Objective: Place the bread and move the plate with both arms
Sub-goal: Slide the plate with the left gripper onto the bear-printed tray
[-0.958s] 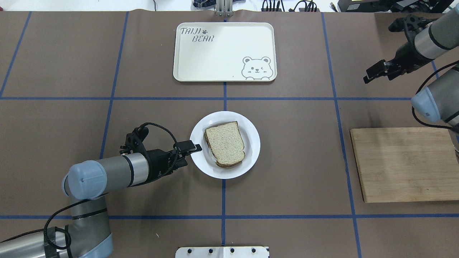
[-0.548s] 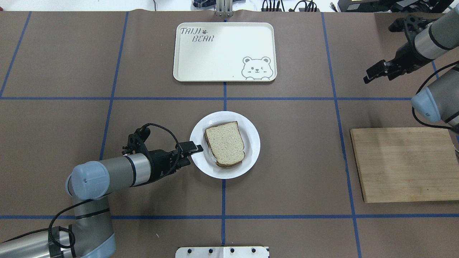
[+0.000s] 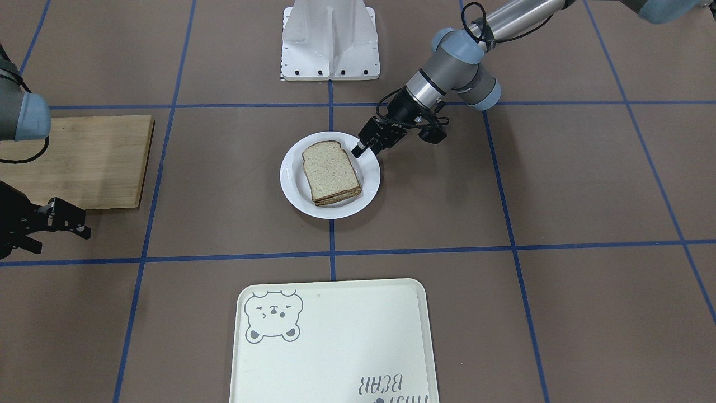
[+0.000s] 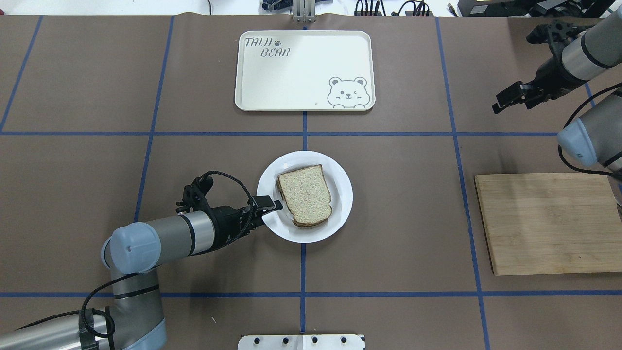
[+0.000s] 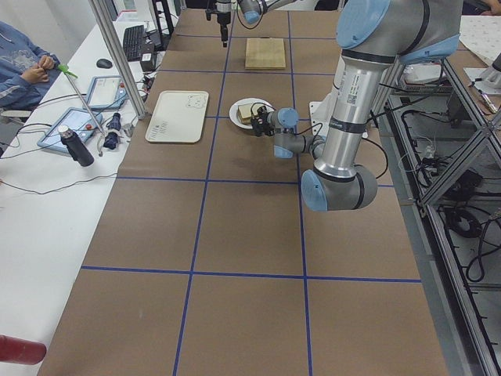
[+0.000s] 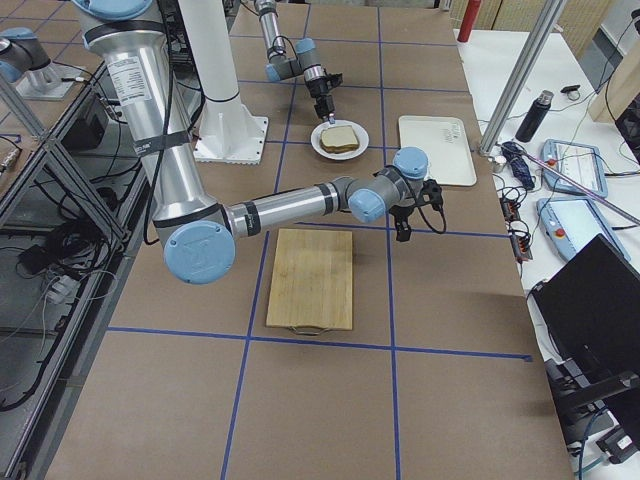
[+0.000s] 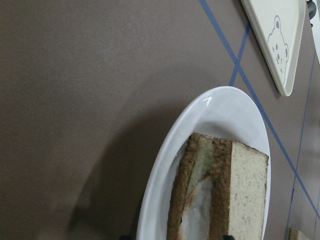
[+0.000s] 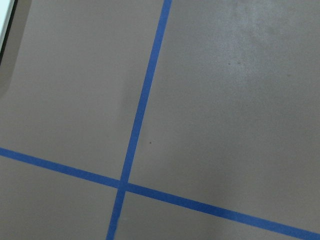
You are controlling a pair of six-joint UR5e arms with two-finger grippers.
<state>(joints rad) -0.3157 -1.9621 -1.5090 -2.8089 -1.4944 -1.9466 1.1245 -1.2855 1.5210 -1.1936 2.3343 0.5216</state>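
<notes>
Two jaws of the left gripper (image 4: 261,212) are standing apart, straddling the plate (image 4: 340,194) at its left rim, upper finger tip just beside the bread (image 4: 305,193). Bread is lying mid-plate atop a second slice (image 7: 192,165), long axis running robot-to-tray (image 4: 301,68), domed end pointing at the robot. Right gripper (image 4: 505,99) is hovering far right, well apart, jaws parted.

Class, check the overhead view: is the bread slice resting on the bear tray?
No, the bread slice lies on the white plate, apart from the bear tray.
</notes>
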